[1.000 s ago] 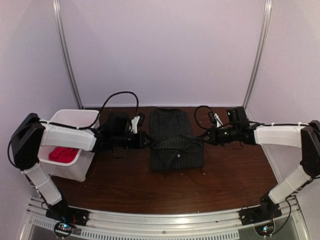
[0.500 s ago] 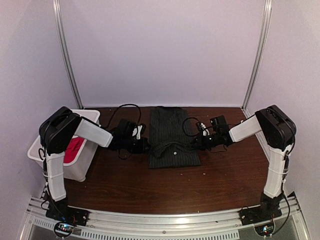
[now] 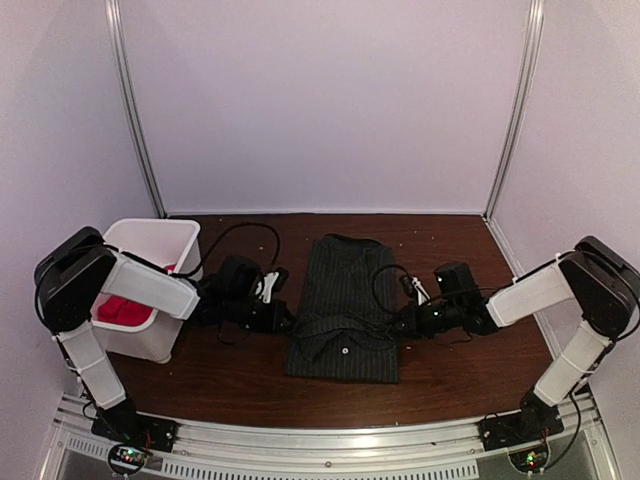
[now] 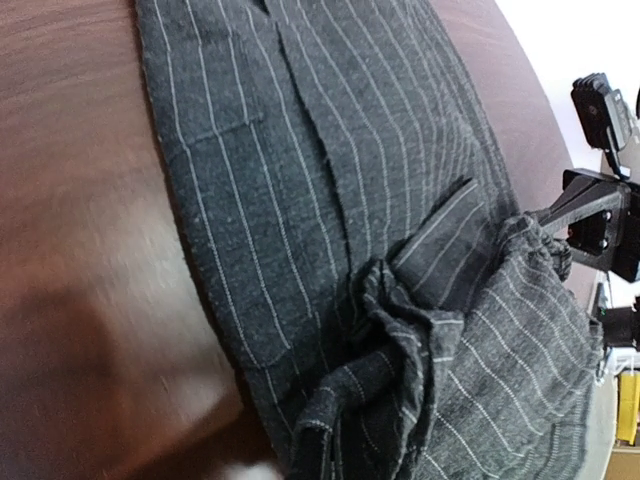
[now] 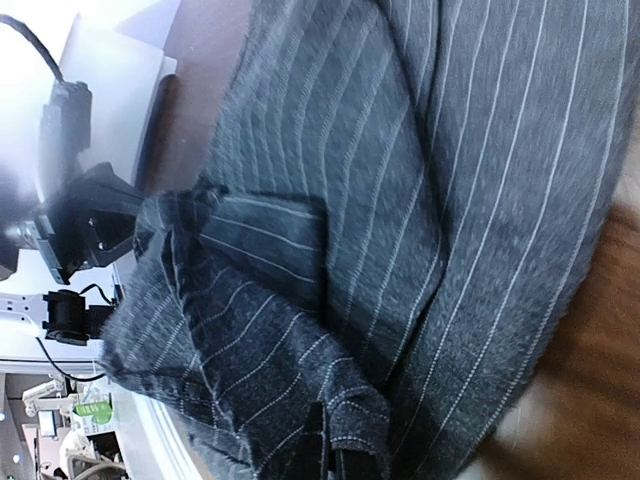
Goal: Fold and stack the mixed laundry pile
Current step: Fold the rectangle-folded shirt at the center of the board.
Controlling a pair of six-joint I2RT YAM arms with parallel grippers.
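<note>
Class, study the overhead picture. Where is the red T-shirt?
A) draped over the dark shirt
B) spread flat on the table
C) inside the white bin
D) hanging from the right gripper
C: the red T-shirt lies inside the white bin at the left, while only the dark shirt lies on the table.
</note>
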